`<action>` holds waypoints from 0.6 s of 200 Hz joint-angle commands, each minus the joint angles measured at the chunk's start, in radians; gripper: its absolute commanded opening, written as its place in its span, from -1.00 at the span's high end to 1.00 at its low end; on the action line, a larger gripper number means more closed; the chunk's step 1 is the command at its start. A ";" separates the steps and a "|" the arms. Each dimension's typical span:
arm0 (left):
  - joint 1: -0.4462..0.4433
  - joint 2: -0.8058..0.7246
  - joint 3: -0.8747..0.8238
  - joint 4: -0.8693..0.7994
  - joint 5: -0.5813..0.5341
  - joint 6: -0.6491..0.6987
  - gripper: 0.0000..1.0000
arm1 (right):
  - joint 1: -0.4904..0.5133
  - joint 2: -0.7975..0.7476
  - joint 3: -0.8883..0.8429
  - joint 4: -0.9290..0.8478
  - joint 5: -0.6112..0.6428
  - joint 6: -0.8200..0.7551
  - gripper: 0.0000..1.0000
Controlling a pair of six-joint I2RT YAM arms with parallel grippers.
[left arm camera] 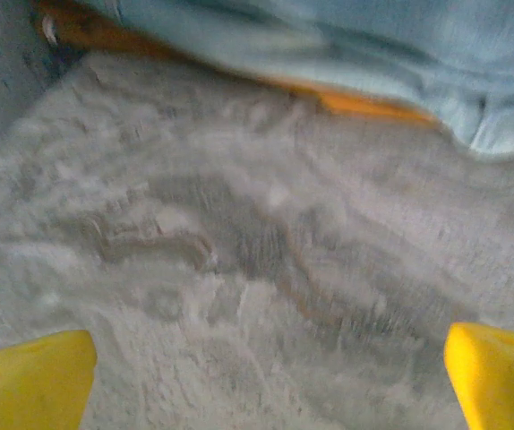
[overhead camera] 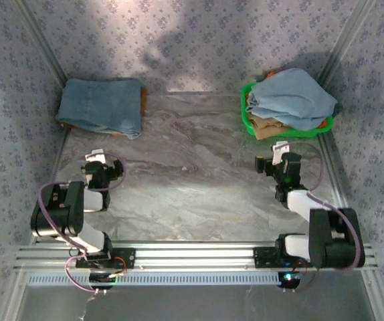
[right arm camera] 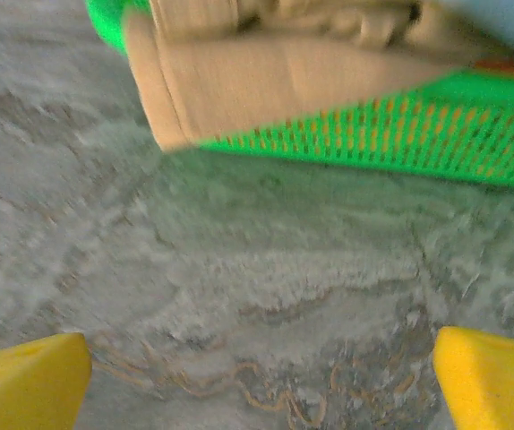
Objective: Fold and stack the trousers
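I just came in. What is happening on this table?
Nothing is being handled right now. The left gripper and the right gripper both hang open and empty over the marble table. The jeans lie folded at the far left, on top of an orange-brown garment. At the far right, a green basket holds a pale grey-blue garment and a tan garment.
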State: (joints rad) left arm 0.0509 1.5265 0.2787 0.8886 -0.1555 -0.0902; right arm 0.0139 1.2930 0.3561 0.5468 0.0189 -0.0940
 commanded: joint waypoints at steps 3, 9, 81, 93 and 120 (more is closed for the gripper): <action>0.005 0.023 0.093 0.032 0.111 0.010 -0.99 | -0.008 0.114 -0.053 0.316 -0.007 0.013 -0.99; 0.002 0.014 0.103 -0.001 0.118 0.016 -0.99 | -0.011 0.148 -0.060 0.358 0.007 0.022 -0.99; -0.029 0.009 0.133 -0.071 0.093 0.052 -0.99 | -0.052 0.229 0.051 0.229 -0.009 0.068 -0.99; -0.034 0.010 0.134 -0.073 0.091 0.058 -0.99 | -0.052 0.228 0.049 0.231 -0.007 0.066 -0.99; -0.035 0.009 0.135 -0.076 0.092 0.057 -0.99 | -0.048 0.229 0.047 0.238 -0.002 0.065 -0.99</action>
State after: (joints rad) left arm 0.0193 1.5372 0.3920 0.8104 -0.0780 -0.0525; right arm -0.0368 1.5223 0.3946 0.7647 0.0113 -0.0418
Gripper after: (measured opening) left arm 0.994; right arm 0.996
